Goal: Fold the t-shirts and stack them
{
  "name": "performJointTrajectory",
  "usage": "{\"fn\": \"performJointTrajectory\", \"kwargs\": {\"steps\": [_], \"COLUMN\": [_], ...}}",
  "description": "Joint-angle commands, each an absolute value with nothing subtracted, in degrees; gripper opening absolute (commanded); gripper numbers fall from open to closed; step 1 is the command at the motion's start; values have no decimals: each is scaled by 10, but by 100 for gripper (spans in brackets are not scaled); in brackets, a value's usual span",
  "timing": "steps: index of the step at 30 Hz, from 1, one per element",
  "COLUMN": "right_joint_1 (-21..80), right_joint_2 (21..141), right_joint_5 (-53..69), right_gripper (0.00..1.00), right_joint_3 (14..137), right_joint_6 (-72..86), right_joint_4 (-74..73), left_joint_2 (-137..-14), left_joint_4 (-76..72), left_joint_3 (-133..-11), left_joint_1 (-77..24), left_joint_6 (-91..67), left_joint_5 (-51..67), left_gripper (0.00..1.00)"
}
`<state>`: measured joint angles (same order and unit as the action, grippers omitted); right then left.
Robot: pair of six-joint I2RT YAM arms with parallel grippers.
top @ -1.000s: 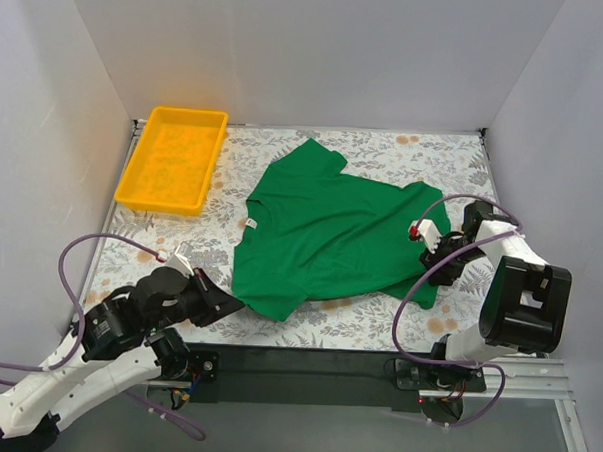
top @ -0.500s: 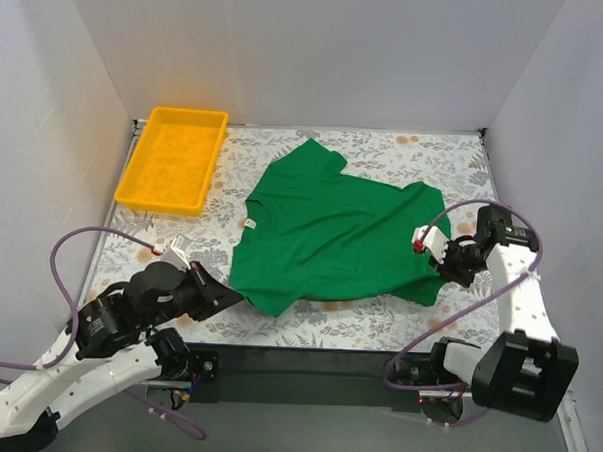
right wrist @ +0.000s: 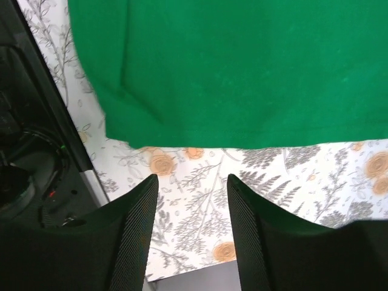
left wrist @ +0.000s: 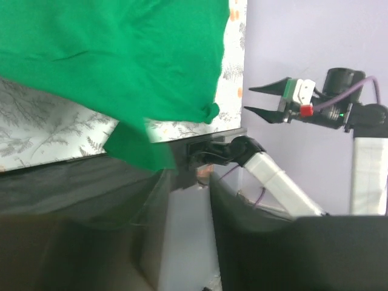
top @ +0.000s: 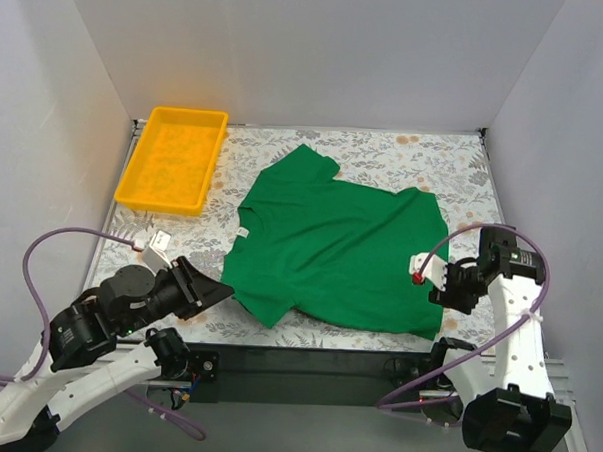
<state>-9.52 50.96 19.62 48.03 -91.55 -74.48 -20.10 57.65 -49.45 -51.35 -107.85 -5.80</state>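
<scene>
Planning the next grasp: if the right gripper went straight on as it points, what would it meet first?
Likely the t-shirt, at its hem: the right gripper, fingers open, aims there, though bare table might come first.

The t-shirt [left wrist: 109,54] runs off the left wrist view's top and left edges. A blurred green flap of it hangs beside the left hand [left wrist: 191,182], whose grip cannot be told.

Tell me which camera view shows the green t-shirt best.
The top external view: the whole green t-shirt shows there, spread out with most of its outline visible. The left wrist view catches only one part of the t-shirt, with a blurred corner. The right wrist view shows just a stretch of cloth along one straight edge.
</scene>
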Motion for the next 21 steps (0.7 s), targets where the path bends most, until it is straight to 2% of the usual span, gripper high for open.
{"fn": "performJointTrajectory", "kwargs": {"steps": [1, 4, 13, 21], "right_joint_1": [-97, -101, -102, -102], "right_joint_2": [563, 617, 728, 712], "right_joint_5": [239, 284, 384, 403], "right_gripper": [58, 61, 62, 62], "right_joint_3": [550, 591, 589, 550], "right_joint_6": [-858, -784, -609, -491], "right_joint_4": [-734, -694, -563, -439], "left_joint_2": [-192, -190, -270, -373], "left_joint_4": [612, 631, 564, 422], "left_joint_3": [-547, -580, -556, -531], "left_joint_1": [-516, -516, -516, -516], "left_joint_6": [-1062, -1053, -976, -856], "left_joint_5": [-79, -105, -125, -190], "left_gripper": [37, 57, 70, 93]}}
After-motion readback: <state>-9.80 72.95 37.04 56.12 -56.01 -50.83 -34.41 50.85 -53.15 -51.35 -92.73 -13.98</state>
